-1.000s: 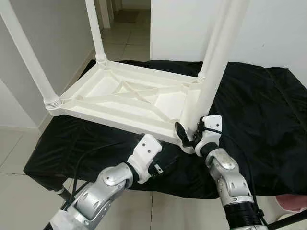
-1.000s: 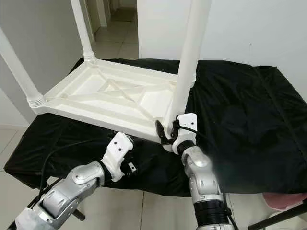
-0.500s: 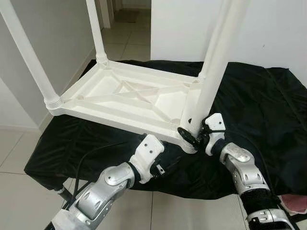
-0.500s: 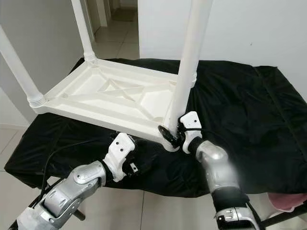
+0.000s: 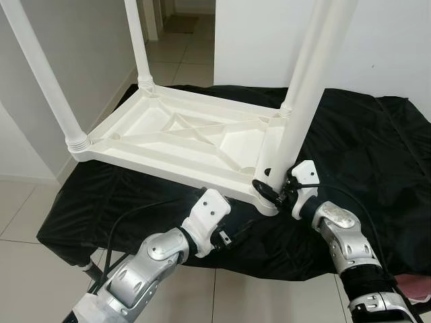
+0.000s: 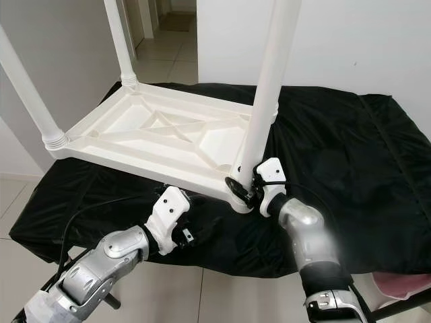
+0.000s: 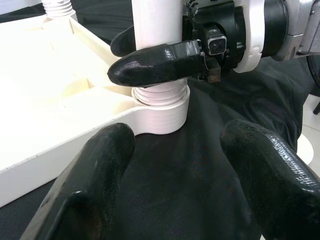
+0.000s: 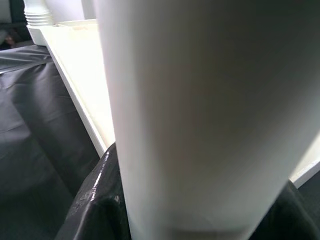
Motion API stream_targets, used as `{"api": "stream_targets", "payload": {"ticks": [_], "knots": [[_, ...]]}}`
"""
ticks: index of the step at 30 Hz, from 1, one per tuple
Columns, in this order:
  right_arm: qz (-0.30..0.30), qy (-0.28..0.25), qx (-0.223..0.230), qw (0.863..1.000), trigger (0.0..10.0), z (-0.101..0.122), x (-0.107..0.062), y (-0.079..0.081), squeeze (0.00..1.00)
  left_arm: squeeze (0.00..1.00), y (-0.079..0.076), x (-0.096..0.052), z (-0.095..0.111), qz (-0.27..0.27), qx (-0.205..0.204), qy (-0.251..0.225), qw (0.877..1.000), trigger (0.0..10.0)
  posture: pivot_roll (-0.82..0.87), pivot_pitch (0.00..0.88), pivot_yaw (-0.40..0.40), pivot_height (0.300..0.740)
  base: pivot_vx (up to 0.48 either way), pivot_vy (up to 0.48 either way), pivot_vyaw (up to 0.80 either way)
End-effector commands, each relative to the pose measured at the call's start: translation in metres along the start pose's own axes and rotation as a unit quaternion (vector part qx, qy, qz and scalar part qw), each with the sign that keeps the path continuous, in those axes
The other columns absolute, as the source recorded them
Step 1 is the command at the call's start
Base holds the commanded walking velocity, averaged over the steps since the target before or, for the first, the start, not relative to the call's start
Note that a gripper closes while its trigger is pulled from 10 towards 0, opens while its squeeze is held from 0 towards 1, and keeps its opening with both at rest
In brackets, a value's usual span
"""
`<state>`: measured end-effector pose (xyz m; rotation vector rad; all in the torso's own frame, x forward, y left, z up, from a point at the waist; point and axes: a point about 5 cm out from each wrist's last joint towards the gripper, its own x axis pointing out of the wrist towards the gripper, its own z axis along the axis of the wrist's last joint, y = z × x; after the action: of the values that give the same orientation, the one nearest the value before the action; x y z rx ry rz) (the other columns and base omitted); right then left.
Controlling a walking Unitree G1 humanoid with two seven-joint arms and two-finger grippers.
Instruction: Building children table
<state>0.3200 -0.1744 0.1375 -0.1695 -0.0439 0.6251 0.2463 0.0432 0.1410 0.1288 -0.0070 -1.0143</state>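
Note:
A white plastic children's table [image 5: 182, 134] lies upside down on a black cloth, legs pointing up. My right gripper [image 5: 271, 191] is shut on the near-right leg [image 5: 303, 94] just above its ribbed socket collar [image 7: 160, 107]. One black finger [image 7: 155, 62] crosses the front of the leg and the other sits behind it. In the right wrist view the leg [image 8: 200, 115] fills the space between the fingers [image 8: 100, 200]. My left gripper [image 7: 180, 190] is open and holds nothing. It hovers low over the cloth by the table's near edge, pointing at that same corner.
The black cloth [image 5: 363, 141] covers a low platform whose front edge drops to tiled floor [image 5: 27, 222]. Three other legs stand up, at near left [image 5: 47, 81], far left [image 5: 138, 44] and far right [image 5: 316, 33]. A white wall is behind, and something pink [image 5: 414, 282] lies at the lower right.
My right wrist has turned a little in place on the right side of the leg, and the fingers are still at about the same height. The left arm has stayed put. The camera shifted slightly.

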Motion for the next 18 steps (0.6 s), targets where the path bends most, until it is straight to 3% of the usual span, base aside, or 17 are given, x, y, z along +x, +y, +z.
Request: {"api": "stream_targets", "payload": {"ticks": [1, 4, 7, 11, 17, 18], "knots": [[-0.048, 0.020, -0.001, 0.999, 10.0, -0.006, -0.002, 0.000, 0.00, 0.00, -0.002, -0.002, -0.003, -0.063, 0.008, 0.008, 0.998, 10.0, -0.07, 0.000, 0.032, 0.740, 0.000, 0.000, 0.00], [-0.086, 0.025, 0.005, 0.996, 10.0, -0.009, -0.002, -0.001, 0.00, 0.00, -0.001, -0.002, -0.003, -0.063, 0.009, 0.009, 0.998, 10.0, -0.07, 0.000, 0.036, 0.740, 0.000, 0.000, 0.00], [-0.140, 0.014, 0.059, 0.988, 10.0, -0.009, -0.002, 0.005, 0.00, 0.00, 0.000, -0.001, -0.002, -0.062, 0.010, 0.008, 0.998, 10.0, -0.07, 0.000, 0.038, 0.740, 0.000, 0.000, 0.00], [-0.184, 0.012, 0.079, 0.980, 10.0, -0.008, -0.002, 0.010, 0.00, 0.00, -0.001, -0.002, -0.002, -0.064, 0.008, 0.008, 0.998, 10.0, -0.08, 0.000, 0.044, 0.740, 0.000, 0.000, 0.00], [-0.314, 0.018, 0.132, 0.940, 10.0, -0.010, 0.003, 0.031, 0.00, 0.00, -0.003, -0.001, -0.002, -0.068, 0.007, 0.009, 0.998, 10.0, -0.07, 0.000, 0.044, 0.740, 0.000, 0.000, 0.00], [-0.314, 0.018, 0.132, 0.940, 10.0, -0.010, 0.003, 0.031, 0.00, 0.00, -0.003, -0.001, -0.002, -0.068, 0.007, 0.009, 0.998, 10.0, -0.07, 0.000, 0.044, 0.740, 0.000, 0.000, 0.00]]}}
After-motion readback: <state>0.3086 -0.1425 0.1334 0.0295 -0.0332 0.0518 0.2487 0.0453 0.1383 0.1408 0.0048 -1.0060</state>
